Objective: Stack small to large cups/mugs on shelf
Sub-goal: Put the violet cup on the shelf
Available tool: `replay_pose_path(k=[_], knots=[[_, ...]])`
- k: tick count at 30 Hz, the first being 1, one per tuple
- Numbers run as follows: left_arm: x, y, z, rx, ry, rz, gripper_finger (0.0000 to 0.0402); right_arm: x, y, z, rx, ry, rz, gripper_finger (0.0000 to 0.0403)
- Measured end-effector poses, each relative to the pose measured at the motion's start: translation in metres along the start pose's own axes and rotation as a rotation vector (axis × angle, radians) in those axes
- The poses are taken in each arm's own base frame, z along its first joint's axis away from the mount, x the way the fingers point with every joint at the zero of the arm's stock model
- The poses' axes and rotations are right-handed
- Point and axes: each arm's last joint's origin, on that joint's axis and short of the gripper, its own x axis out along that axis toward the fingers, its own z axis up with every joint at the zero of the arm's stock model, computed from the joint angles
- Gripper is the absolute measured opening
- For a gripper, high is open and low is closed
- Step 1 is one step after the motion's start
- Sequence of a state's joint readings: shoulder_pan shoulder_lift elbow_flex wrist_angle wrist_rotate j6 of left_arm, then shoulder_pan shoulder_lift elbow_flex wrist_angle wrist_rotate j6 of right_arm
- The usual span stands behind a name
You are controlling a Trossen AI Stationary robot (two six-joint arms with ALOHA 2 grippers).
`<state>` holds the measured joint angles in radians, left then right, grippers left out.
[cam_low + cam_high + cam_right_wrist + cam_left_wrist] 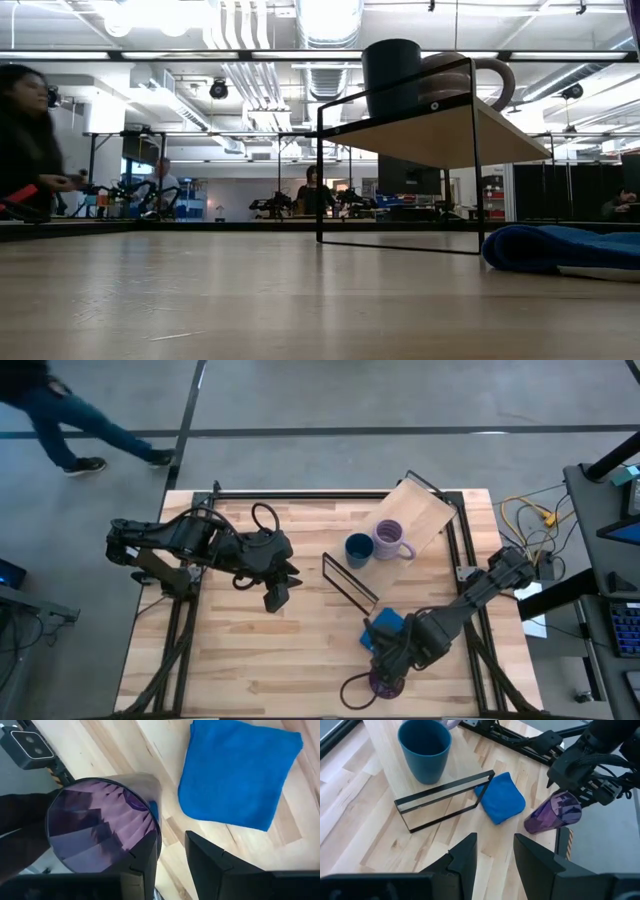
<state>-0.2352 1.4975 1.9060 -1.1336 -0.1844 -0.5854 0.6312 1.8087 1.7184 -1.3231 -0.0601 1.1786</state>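
Note:
The light-wood shelf [425,508] stands on its black wire frame [445,805] at the far right. The dark blue cup [358,550] and the lavender mug [391,540] stand side by side on its plank, as the low view shows for the cup [391,78] and the mug [462,80]. My right gripper [388,672] is near the table's near edge, part open at the purple tumbler [554,813]. My left gripper [278,596] is open and empty above the table, left of the shelf. My right gripper is at the tumbler's rim [150,827] but does not hold it yet. One finger [142,862] seems to be inside the mouth and the other [210,862] outside the wall. The tumbler is upright, its mouth toward the gripper and its base [532,825] lower. I cannot tell whether the base touches the table.
A blue square cloth [388,623] lies flat on the table between the shelf's frame and my right gripper. There is bare wood on the left and near left of the table [230,660]. A person walks beyond the far left corner [70,420], and people show in the room behind.

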Motion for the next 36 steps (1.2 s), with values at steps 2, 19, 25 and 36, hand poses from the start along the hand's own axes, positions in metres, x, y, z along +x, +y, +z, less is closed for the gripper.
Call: replay_pose_path(k=[2,19,25,36], knots=[[0.0,0.0,0.0,0.0,0.0,0.0,0.0114,0.001,0.001,0.0,0.0,-0.002,0.004,0.0095],[0.0,0.0,0.0,0.0,0.0,0.001,0.0114,0.01,0.001,0.001,0.0,0.002,-0.005,0.0095],[0.0,0.0,0.0,0.0,0.0,0.001,0.0114,0.015,-0.001,0.001,0.001,0.008,-0.019,0.0094],[0.0,0.0,0.0,0.0,0.0,0.001,0.0114,0.015,0.001,0.001,0.0,0.004,-0.003,0.0014]])
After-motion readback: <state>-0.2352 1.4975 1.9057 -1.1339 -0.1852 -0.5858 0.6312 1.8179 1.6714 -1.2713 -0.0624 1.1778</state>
